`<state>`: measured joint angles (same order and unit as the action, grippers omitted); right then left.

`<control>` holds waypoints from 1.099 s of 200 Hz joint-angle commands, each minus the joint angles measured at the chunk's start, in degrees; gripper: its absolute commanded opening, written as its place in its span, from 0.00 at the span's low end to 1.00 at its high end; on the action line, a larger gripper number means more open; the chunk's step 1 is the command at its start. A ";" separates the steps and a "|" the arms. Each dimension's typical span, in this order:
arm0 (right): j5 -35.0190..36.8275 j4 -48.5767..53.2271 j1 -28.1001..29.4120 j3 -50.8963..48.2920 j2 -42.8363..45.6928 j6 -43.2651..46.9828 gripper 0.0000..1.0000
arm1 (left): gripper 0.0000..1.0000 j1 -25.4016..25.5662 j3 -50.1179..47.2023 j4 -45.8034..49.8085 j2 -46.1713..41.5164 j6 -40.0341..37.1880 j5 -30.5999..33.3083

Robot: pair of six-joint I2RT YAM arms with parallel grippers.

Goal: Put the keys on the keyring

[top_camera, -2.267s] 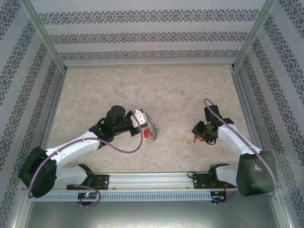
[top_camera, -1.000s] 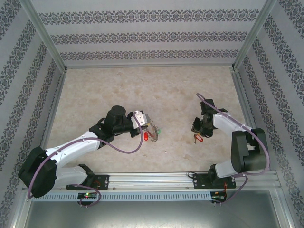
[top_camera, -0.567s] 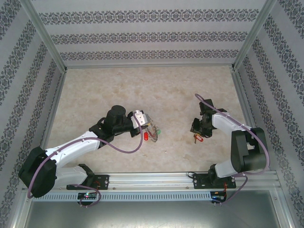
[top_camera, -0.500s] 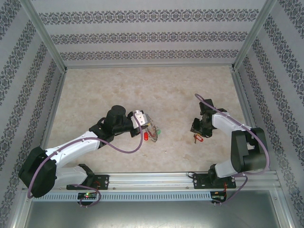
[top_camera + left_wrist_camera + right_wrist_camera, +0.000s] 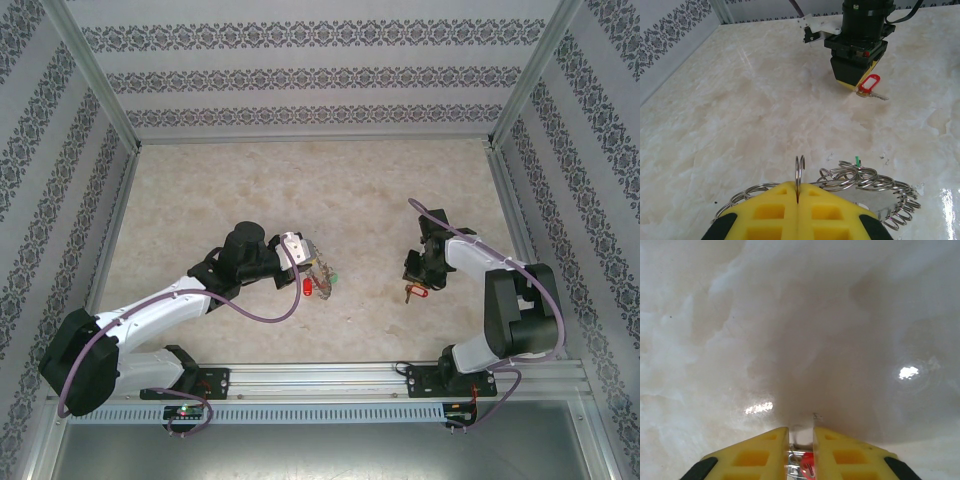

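Note:
The keyring [image 5: 322,270] lies left of the table's middle, a grey hoop [image 5: 867,200] fringed with silvery links. My left gripper [image 5: 306,258] [image 5: 799,196] is shut on one small link [image 5: 799,170], which stands upright between the yellow pads. A red-tagged key [image 5: 307,286] and a green tag [image 5: 332,277] [image 5: 857,160] sit at the ring. To the right, my right gripper [image 5: 412,276] [image 5: 801,434] points down at the table, its jaws narrow around another red-tagged key [image 5: 809,462] [image 5: 870,83] [image 5: 416,292]. Its metal end pokes out below the fingers.
The marble tabletop [image 5: 330,190] is bare between and behind the two arms. Patterned walls and metal posts [image 5: 100,90] close in the sides and back. A rail [image 5: 320,380] runs along the near edge.
The right arm has folded more upright and its gripper has edged slightly toward the far left with the red key. The left arm and keyring have stayed still.

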<state>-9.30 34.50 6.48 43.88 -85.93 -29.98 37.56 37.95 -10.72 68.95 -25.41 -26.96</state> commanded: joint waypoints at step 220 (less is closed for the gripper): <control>2.09 4.16 2.57 1.20 0.48 1.15 0.13 | 0.00 0.85 2.29 -0.30 0.11 0.53 -2.05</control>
<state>-9.43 36.51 8.51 44.14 -85.93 -29.56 37.56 38.17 -10.52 69.49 -25.41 -27.40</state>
